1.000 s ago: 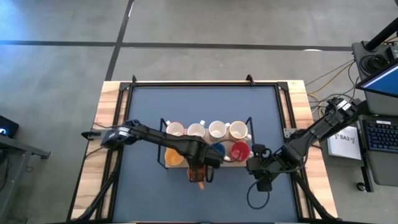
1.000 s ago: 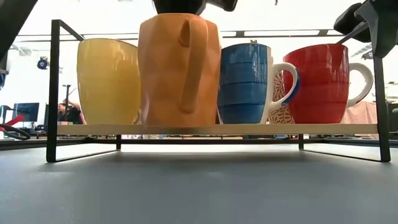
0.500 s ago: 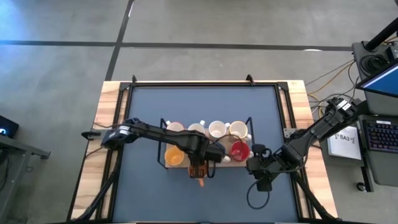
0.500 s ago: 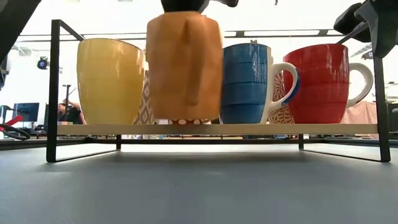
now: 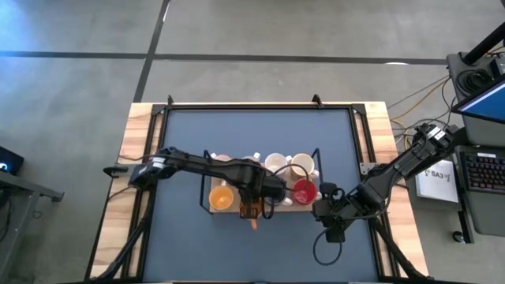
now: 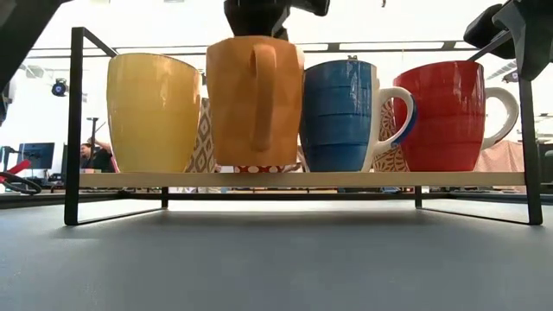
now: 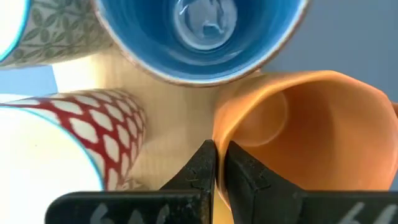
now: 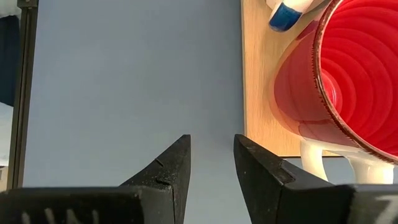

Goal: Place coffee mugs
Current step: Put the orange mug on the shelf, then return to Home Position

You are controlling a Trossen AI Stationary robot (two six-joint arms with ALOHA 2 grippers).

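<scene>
My left gripper (image 5: 252,197) is shut on an orange mug (image 6: 255,102), which hangs just above the rack's wooden shelf (image 6: 363,179), between a yellow-orange mug (image 6: 154,112) and a blue mug (image 6: 341,108). A red mug (image 6: 449,108) stands at the shelf's right end. In the high view white mugs (image 5: 276,164) fill the far row. The left wrist view shows the blue mug (image 7: 205,31) and a white mug with a red pattern (image 7: 68,149) beside the held one. My right gripper (image 5: 319,210) is open over the mat, right of the red mug (image 8: 336,87). My left gripper holds the orange mug by its rim (image 7: 219,127), on the side away from the handle (image 6: 262,95). One finger (image 7: 242,174) is inside the cup and the other (image 7: 200,169) outside. The fingers point down from above. The mug hangs upright, clear of the shelf, handle toward the near edge.
The rack is a black wire frame (image 6: 76,130) with a wooden shelf, in the middle of the blue-grey mat (image 5: 260,130). Neighbouring mugs stand close on both sides of the held mug. Bare mat lies near and far of the rack. Cables and a keyboard sit off the table's right.
My left gripper carried the orange mug a little toward the far edge, in the gap between the yellow-orange and blue mugs. The mug rose slightly off the shelf level and straightened from a tilt to upright. The right arm kept still.
</scene>
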